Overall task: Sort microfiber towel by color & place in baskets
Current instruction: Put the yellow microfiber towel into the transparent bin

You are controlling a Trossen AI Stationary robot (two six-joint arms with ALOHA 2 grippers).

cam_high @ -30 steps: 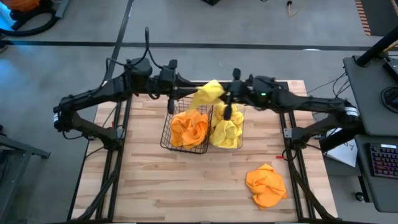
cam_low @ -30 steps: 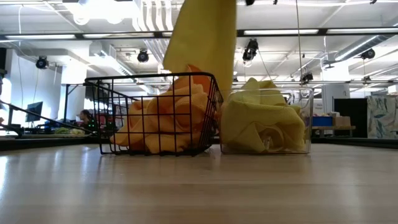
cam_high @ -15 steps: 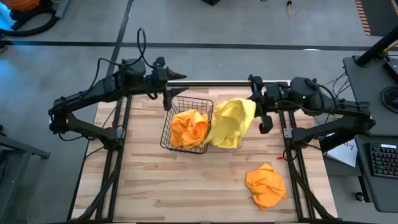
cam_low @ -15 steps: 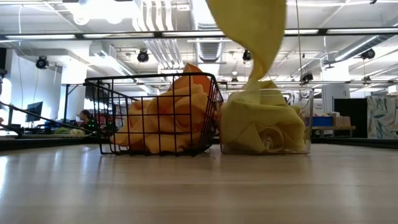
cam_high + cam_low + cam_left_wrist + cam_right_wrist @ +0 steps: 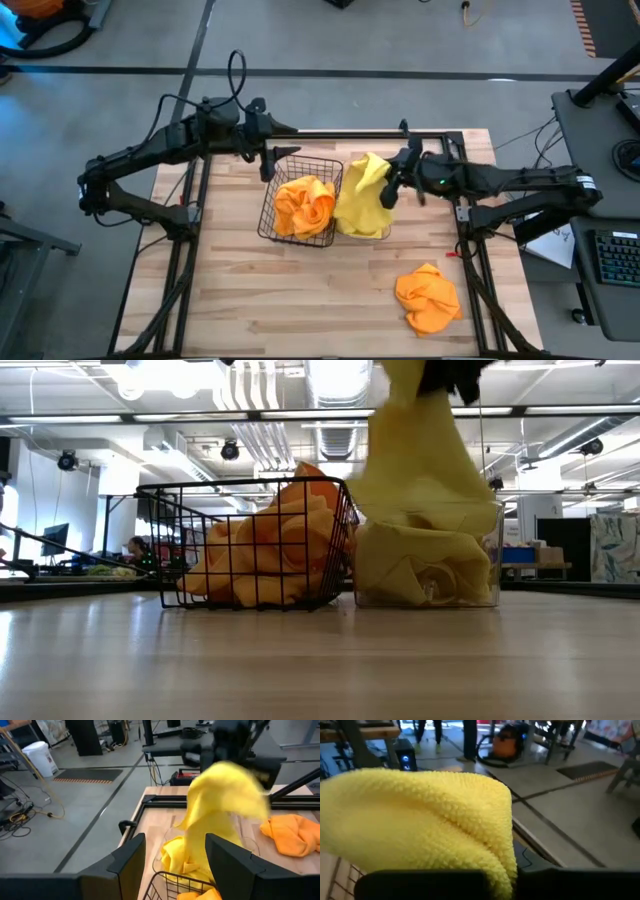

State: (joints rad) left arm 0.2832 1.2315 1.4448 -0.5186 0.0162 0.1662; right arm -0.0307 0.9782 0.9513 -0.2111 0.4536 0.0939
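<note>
A yellow towel hangs from my right gripper, which is shut on it above the clear bin. In the low view the towel reaches down onto the yellow towels heaped in that bin. The black wire basket stands against the bin's left side and holds orange towels. My left gripper is open and empty, above the basket's far left corner. An orange towel heap lies on the table at the near right. My right gripper pinches the yellow towel's bunched upper end between its two fingers. The fingers come from the table's right, slanting down. The towel hangs below them, and its lower part rests on the yellow towels in the clear bin.
Bare wooden tabletop lies in front of the two bins and to their left. The table frame's far rail runs behind the bins. The left wrist view shows the right arm beyond the hanging towel.
My right gripper has carried the yellow towel from above the wire basket's far right corner toward the table's right edge, then come back left and down over the clear bin. The towel's lower part has settled onto the yellow heap. My left gripper has drawn back a little leftward.
</note>
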